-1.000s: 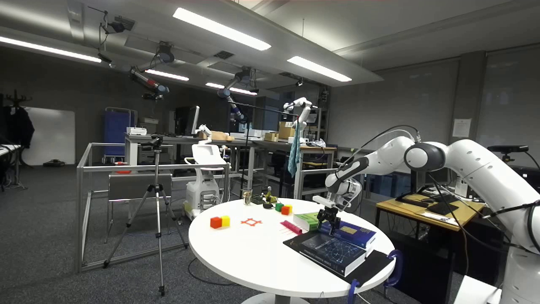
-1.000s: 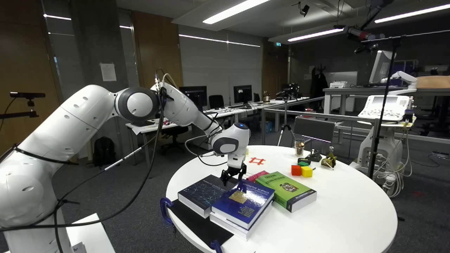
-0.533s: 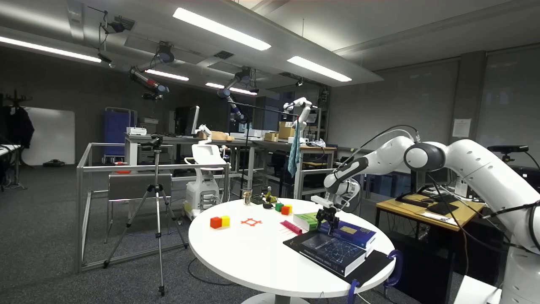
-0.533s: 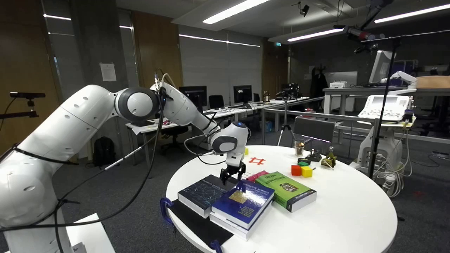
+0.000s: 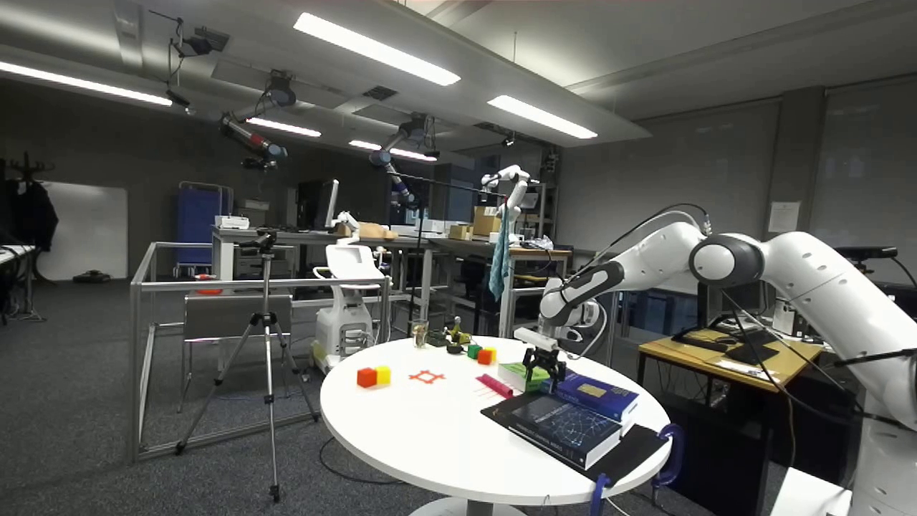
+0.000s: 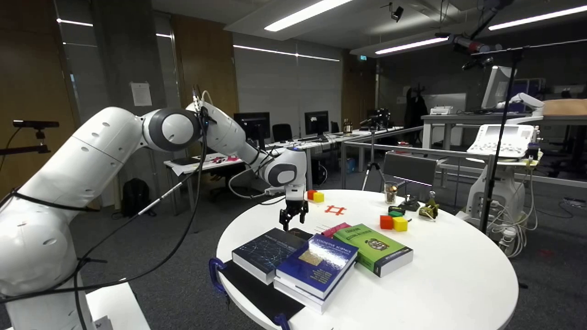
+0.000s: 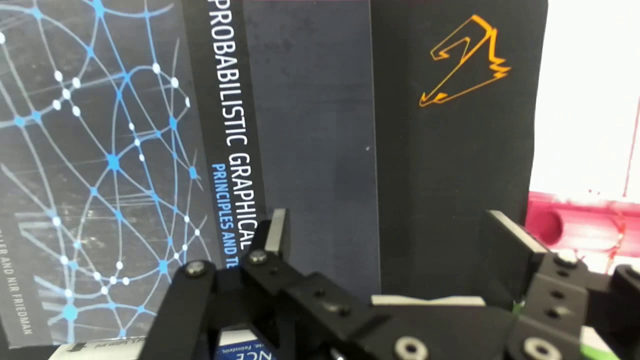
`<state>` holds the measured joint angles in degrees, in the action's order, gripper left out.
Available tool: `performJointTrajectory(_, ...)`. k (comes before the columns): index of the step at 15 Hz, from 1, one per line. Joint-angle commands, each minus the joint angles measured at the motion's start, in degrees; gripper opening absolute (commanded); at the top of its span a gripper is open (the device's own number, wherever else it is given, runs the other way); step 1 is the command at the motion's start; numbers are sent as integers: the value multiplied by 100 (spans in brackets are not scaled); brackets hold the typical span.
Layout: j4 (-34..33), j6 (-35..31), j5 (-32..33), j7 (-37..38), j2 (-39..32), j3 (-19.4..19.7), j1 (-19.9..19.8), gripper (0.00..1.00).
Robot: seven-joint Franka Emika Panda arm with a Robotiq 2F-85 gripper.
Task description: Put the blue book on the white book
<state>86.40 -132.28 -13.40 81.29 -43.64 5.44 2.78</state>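
The blue book point(image 6: 316, 270) lies flat on top of the white book point(image 6: 293, 292), slightly offset; much of the white book is hidden beneath it. The blue book also shows in an exterior view point(image 5: 598, 395), and a corner of it in the wrist view point(image 7: 245, 351), near a strip of the white book point(image 7: 105, 350). My gripper point(image 6: 294, 223) is open and empty, above the far edge of a dark network-cover book point(image 6: 266, 250) and a black sheet, apart from the blue book. In the wrist view my gripper point(image 7: 395, 230) has its fingers wide apart with nothing between them.
The dark book touches or nearly touches the stack. A green book point(image 6: 373, 245) and a pink tube point(image 5: 494, 385) lie close by. A black sheet point(image 6: 266, 293) is clamped at the table edge by blue clamps point(image 6: 216, 270). Coloured blocks point(image 6: 386, 222) stand further off.
My gripper has moved up and to the left in both exterior views, away from the blue book. The books have not moved.
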Motion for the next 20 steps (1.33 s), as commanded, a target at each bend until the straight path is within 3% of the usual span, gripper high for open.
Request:
performJointTrajectory(1, 516, 42, 388, 146, 618, 92, 349, 100)
performJointTrajectory(8, 802, 488, 1053, 385, 1207, 102, 823, 100)
performJointTrajectory(13, 966, 1150, 1870, 463, 1672, 79, 993, 100)
performJointTrajectory(20, 1549, 1651, 2762, -571, 2561, -149, 855, 100)
